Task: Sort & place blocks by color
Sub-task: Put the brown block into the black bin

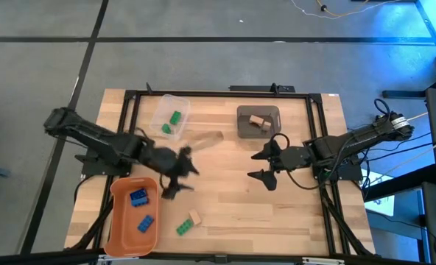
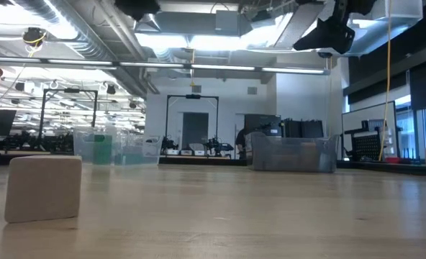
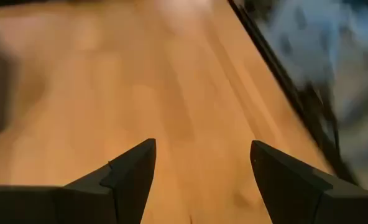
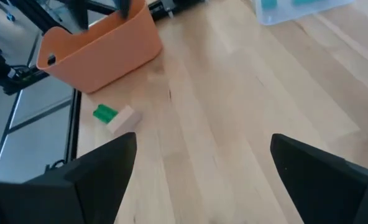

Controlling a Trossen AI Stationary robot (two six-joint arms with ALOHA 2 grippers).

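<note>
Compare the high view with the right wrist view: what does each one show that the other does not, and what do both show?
Only the high view shows the grey bin with a tan block inside, the blue blocks lying in the orange bin, and the left tool, open beside that bin. Only the right wrist view shows the right tool's open fingers from close up. Both show the orange bin, the clear bin, and the green block beside a tan block on the table.

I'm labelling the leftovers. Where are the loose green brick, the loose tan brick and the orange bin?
small green studded brick (image 1: 182, 229): high view, its top face.
small pale tan brick (image 1: 195, 218): high view, its top face.
orange plastic bin (image 1: 116, 218): high view, bare floor.
</note>
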